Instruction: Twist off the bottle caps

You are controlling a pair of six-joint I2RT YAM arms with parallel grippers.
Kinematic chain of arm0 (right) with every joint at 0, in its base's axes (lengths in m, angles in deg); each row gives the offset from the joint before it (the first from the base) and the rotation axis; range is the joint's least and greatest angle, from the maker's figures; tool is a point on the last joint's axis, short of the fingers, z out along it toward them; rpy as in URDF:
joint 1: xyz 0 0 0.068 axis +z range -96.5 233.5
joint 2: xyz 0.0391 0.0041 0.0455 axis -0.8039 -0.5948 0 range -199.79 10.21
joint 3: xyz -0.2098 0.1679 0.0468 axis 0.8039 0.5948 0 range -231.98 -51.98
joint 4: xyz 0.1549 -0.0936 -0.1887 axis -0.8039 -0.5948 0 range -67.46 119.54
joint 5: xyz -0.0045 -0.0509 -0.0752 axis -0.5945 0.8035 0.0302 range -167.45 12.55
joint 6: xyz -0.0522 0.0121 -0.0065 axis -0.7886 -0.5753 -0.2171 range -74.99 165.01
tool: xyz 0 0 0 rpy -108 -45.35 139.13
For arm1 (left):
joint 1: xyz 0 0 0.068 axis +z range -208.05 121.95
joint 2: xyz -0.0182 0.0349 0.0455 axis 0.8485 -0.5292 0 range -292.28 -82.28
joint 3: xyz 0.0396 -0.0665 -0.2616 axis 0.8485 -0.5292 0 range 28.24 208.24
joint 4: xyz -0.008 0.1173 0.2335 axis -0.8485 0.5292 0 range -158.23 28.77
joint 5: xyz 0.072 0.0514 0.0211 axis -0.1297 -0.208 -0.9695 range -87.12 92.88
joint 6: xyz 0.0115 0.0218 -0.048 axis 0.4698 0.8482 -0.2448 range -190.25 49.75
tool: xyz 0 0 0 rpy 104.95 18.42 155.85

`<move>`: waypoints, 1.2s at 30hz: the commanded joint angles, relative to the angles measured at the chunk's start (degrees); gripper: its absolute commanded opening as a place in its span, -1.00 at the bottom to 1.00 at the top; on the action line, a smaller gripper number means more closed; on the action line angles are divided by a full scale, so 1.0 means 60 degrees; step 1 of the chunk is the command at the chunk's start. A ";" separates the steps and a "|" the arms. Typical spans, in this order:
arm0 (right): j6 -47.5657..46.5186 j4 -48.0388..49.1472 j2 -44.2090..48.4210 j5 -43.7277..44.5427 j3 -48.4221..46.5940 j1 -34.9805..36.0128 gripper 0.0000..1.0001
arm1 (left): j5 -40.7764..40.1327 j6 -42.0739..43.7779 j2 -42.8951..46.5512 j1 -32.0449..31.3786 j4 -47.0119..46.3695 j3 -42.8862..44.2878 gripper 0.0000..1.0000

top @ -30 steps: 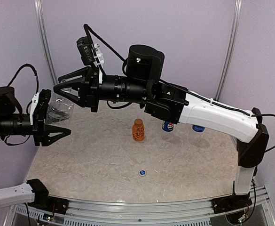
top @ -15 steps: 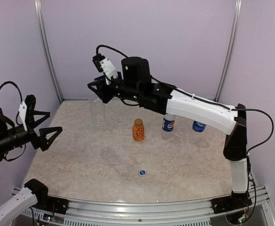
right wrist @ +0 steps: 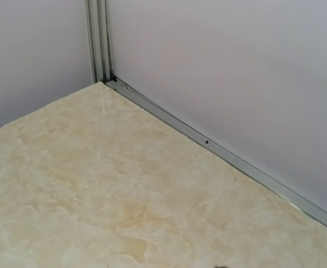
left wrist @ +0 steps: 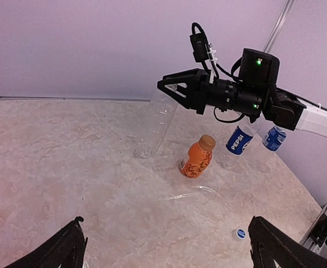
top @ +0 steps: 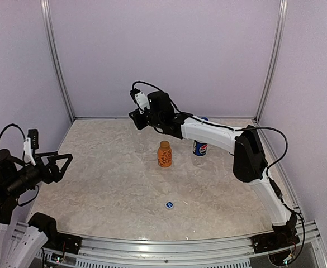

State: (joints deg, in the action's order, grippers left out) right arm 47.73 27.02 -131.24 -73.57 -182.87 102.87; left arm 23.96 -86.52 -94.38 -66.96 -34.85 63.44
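The clear unlabelled bottle (left wrist: 155,127) stands at the back of the table, just below my right gripper (left wrist: 167,87), which is nearly closed around its top. The short orange bottle (top: 164,154) stands mid-table with its cap on. The Pepsi bottle (top: 200,147) stands to its right, partly behind the right arm. The bright-blue-label bottle (left wrist: 273,138) shows only in the left wrist view. My left gripper (top: 56,165) is wide open and empty at the near left, its fingertips (left wrist: 68,249) at the frame's bottom corners.
A loose blue cap (top: 169,205) lies on the marble table (top: 113,190) near the front; it also shows in the left wrist view (left wrist: 240,234). The right arm (top: 219,134) spans the back of the table. Purple walls with metal posts enclose it.
My right arm has moved down and to the right. My left arm has drawn back and down to the near left edge. The left gripper is open; the right stays nearly closed.
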 commanded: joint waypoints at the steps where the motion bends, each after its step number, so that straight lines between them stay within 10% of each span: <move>1: 0.0219 0.0299 -0.0270 -0.0068 -0.0123 0.0090 -1.00 | 0.0208 -0.0252 0.0134 0.0095 -0.0333 -0.0217 0.98; 13: 0.0342 0.0346 -0.0160 -0.0237 0.0599 -0.0037 -0.90 | 0.0478 -0.0077 0.0039 0.0093 -0.0486 -0.0245 0.98; 23: 0.0212 0.0284 0.0213 -0.0171 0.0933 -0.0039 0.23 | 0.0624 -0.0016 -0.0107 0.0093 -0.0467 -0.0174 0.98; 32: -0.0050 -0.0122 0.0936 -0.0215 0.1031 -0.0037 0.97 | 0.0587 -0.0014 -0.0111 0.0093 -0.0501 -0.0313 0.97; 36: 0.0190 -0.1048 0.1645 0.0162 0.0887 -0.0015 0.99 | 0.0417 -0.0190 -0.0191 0.0093 -0.0600 -0.0365 0.97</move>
State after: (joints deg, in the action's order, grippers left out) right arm 47.84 25.97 -128.88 -74.43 -176.84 102.87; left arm 27.02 -86.83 -94.82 -66.80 -37.01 62.30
